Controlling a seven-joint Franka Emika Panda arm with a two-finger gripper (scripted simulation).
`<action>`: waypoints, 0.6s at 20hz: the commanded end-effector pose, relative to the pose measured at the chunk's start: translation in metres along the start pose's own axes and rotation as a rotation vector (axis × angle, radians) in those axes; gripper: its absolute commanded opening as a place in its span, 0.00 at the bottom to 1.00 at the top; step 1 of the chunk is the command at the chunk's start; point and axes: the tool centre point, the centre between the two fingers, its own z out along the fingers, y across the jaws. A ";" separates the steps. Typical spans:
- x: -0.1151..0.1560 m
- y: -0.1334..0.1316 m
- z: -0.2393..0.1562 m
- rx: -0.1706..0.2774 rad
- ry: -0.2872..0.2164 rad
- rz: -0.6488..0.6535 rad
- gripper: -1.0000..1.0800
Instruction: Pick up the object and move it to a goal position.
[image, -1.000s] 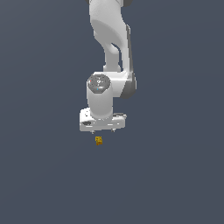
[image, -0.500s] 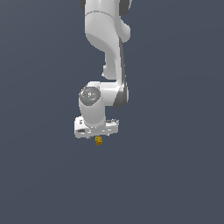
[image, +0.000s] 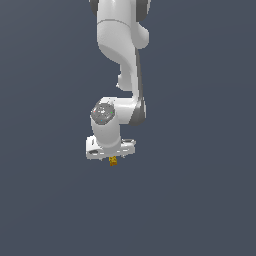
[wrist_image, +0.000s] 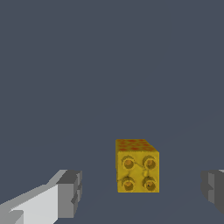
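The small yellow-orange studded block (wrist_image: 137, 166) sits on the dark grey surface directly beneath our white gripper (image: 112, 156), between the two spread grey fingers (wrist_image: 70, 194), nearer neither. We hold them open, touching nothing; a straight descent should bracket it.

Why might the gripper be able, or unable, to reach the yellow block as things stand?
Probably able: the gripper is open, its fingers apart on either side of the yellow block, and nothing else shows between them.
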 end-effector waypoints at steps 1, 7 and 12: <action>-0.001 0.000 0.013 0.000 -0.001 -0.001 0.96; -0.001 0.000 0.035 0.001 0.000 -0.002 0.96; 0.000 0.000 0.036 0.001 0.000 -0.002 0.00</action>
